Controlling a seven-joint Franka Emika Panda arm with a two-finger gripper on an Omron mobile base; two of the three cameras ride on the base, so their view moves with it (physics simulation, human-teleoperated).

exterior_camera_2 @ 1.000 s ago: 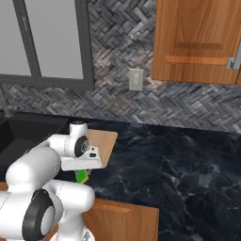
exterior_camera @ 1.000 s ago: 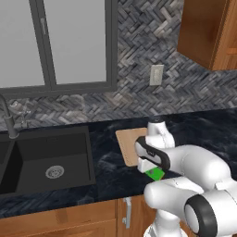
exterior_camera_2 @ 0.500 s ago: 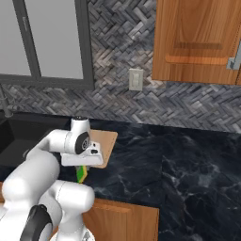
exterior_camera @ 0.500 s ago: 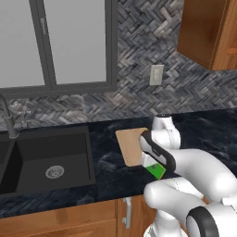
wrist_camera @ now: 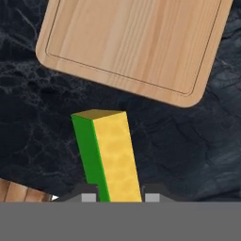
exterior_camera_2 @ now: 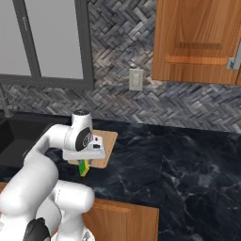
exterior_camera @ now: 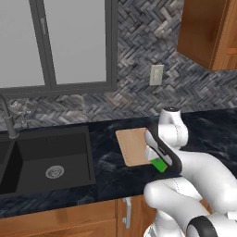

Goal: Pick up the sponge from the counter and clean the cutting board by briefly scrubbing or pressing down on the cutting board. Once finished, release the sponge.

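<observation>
Since the earlier frame, the arm has swung slightly and the sponge (wrist_camera: pixel 109 153) hangs a little higher over the counter (exterior_camera: pixel 106 166). Black marbled counter, front edge nearest the base, carries the cutting board (exterior_camera: pixel 134 146) between the sink (exterior_camera: pixel 44 159) and the arm. Gripper (wrist_camera: pixel 115 196) fingers are closed on the sponge, held clear above the counter just beside the board's near edge, green face and yellow layer both visible (exterior_camera_2: pixel 84 168).

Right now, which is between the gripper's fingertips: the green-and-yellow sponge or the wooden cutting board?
The sponge; the cutting board lies flat on the counter beyond it.
</observation>
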